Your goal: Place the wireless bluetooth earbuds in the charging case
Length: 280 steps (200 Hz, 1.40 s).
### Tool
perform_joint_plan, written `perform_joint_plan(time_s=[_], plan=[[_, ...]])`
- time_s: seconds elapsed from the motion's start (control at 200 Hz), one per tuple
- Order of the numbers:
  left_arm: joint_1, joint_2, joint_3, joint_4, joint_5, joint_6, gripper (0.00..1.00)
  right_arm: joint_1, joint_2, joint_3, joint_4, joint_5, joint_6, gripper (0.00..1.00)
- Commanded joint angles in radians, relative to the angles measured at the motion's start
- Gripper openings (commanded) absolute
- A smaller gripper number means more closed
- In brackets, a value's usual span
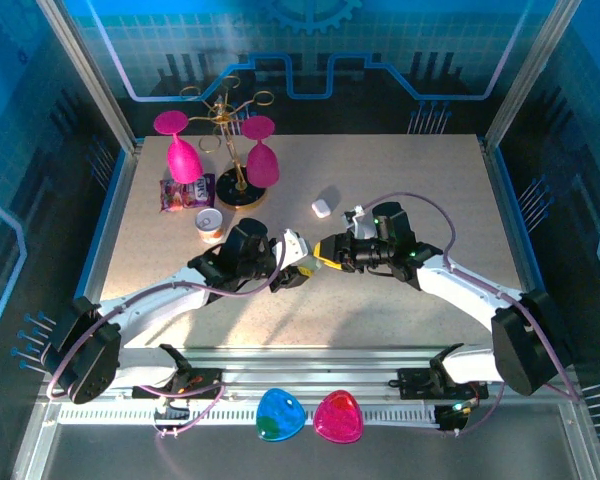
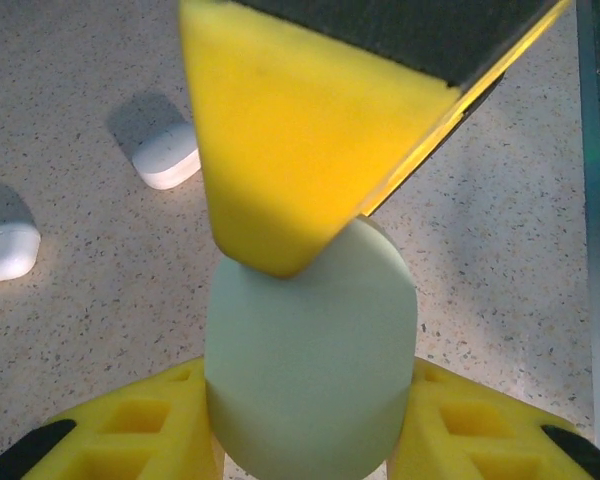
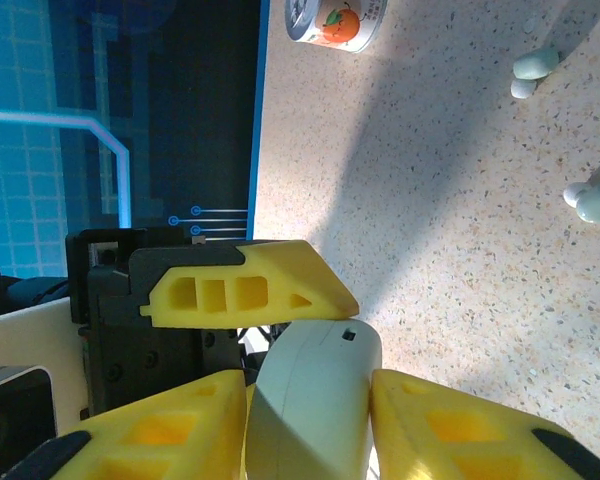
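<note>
Speckled tabletop (image 1: 430, 180), top view: left gripper (image 1: 298, 268) and right gripper (image 1: 323, 253) meet at centre. Left wrist view: left fingers (image 2: 130, 435) clamp the charging case (image 2: 310, 380), its long axis along them. Right wrist view: right fingers (image 3: 460, 430) pinch it too; earbuds (image 3: 533, 68) lie loose ahead-right, well apart.

Two pink glasses (image 1: 183, 155), one gold rack (image 1: 238, 197), one can (image 1: 210, 222), one snack packet (image 1: 180, 192). Two white cases (image 2: 167, 155), one mint case (image 2: 310, 370). Two earbuds (image 3: 535, 68), upper right, right wrist view. Two teardrop plastic pieces (image 1: 280, 415), bottom centre.
</note>
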Motion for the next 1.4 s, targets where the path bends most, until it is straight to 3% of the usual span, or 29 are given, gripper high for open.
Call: perform_joint_plan(time_s=[0.0, 0.205, 0.28, 0.345, 0.505, 0.65, 0.961, 1.186, 1.396], plan=[[-0.004, -0.017, -0.007, 0.037, -0.006, 0.009, 0.39, 0.016, 0.015, 0.001, 0.036, -0.028, 0.007, 0.34], [-0.005, -0.020, -0.014, 0.052, -0.030, 0.005, 0.44, 0.013, 0.001, -0.015, 0.064, -0.020, 0.029, 0.20], [-0.005, -0.024, -0.023, 0.073, -0.037, -0.008, 0.63, 0.006, -0.013, -0.022, 0.082, -0.019, 0.044, 0.19], [-0.003, -0.034, -0.039, 0.113, -0.048, -0.041, 0.74, -0.007, -0.025, -0.030, 0.109, -0.032, 0.062, 0.19], [0.034, -0.086, -0.168, 0.417, 0.048, -0.165, 0.86, -0.049, -0.067, -0.060, 0.202, -0.076, 0.119, 0.20], [0.085, -0.080, -0.291, 0.803, 0.131, -0.329, 0.88, -0.078, -0.103, -0.108, 0.395, -0.136, 0.249, 0.21], [0.090, 0.083, -0.345, 1.357, 0.180, -0.547, 0.94, -0.092, -0.116, -0.150, 0.807, -0.149, 0.552, 0.17], [0.082, 0.109, -0.289, 1.360, 0.206, -0.544, 0.88, -0.093, -0.143, -0.144, 0.864, -0.123, 0.616, 0.16], [0.073, 0.104, -0.250, 1.359, 0.212, -0.561, 0.77, -0.085, -0.131, -0.158, 0.936, -0.093, 0.670, 0.16]])
